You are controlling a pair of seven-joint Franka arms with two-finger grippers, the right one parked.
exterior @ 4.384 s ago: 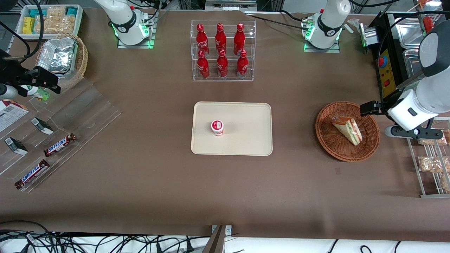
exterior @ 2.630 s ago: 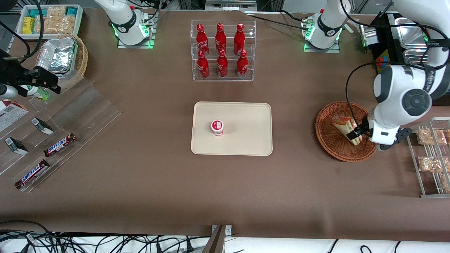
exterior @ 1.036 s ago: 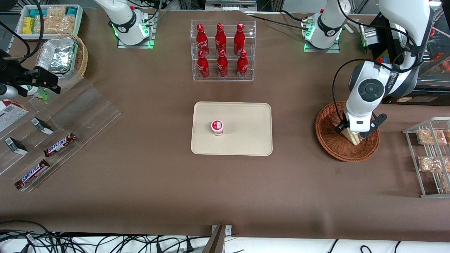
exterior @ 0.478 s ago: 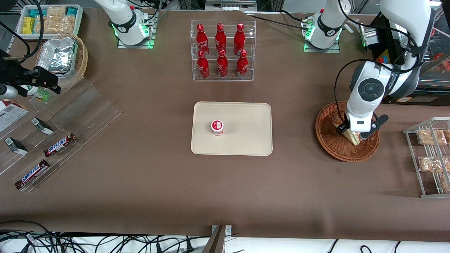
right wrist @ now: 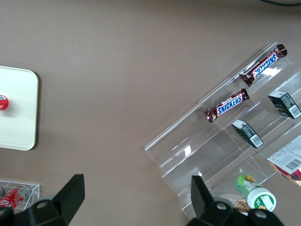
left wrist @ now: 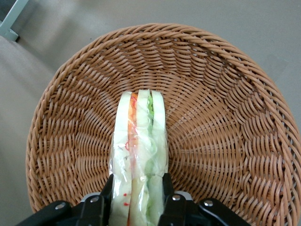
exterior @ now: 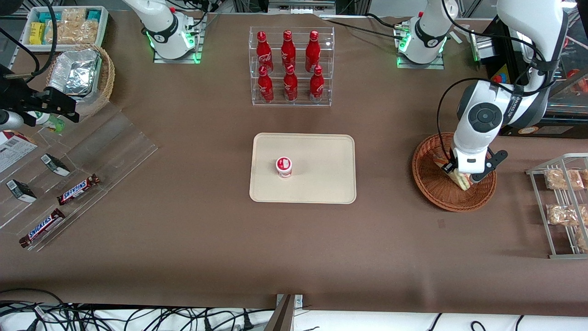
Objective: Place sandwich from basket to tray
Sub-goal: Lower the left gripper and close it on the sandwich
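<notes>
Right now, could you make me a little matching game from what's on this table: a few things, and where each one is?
Things:
1. wrapped triangular sandwich
2. small red-and-white cup
3. red bottles
4. left arm's gripper

Places:
A. clear tiered rack
B. closed on the sandwich
C. round reddish-brown wicker basket
D. flat cream tray

Pairs: 1-C, 2-D, 3-A, 4-B

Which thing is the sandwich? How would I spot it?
Find the brown basket at the working arm's end of the table. The sandwich stands in it, the end effector shut on it. It is a clear-wrapped white wedge with green and orange stripes.
</notes>
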